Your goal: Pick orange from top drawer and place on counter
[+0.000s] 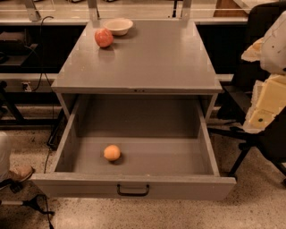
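Observation:
The orange [112, 152] is small, round and pale. It lies on the floor of the open top drawer [134, 188], left of centre and near the front panel. The drawer is pulled far out, and its black handle [133, 191] is at the middle of the front. The grey counter [147, 58] is the cabinet's flat top above the drawer. My gripper [264, 105] is the cream-coloured part at the right edge of the view. It is outside the cabinet, right of the drawer and well away from the orange, and nothing is visibly in it.
A reddish-pink apple-like fruit [103, 38] and a pale bowl [118, 26] stand at the back left of the counter. A long pale shelf with metal posts [134, 11] runs behind. A black chair base [250, 147] is on the right, and a person's shoe [18, 173] and cables are on the left floor.

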Motion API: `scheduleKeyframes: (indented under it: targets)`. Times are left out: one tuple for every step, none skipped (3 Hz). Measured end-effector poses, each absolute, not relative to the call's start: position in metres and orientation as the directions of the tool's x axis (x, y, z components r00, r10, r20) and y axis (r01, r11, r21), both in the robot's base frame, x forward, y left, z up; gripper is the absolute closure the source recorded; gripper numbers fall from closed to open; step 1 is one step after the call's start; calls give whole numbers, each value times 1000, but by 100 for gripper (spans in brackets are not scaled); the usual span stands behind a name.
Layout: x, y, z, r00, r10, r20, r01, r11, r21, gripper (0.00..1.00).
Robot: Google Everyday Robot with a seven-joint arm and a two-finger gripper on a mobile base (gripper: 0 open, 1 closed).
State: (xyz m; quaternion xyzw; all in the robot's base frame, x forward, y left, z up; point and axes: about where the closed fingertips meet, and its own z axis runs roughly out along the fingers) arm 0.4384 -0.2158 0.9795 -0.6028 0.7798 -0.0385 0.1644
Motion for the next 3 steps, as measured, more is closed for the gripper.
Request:
scheduleKeyframes:
  targets:
    - [438,-215,978,-220,-952,-214,-928,272,-254,0]
    - [434,-201,952,-240,-931,-274,-936,297,-188,0]
    - [429,-169,912,-273,-886,-375,-940,330,-93,0]
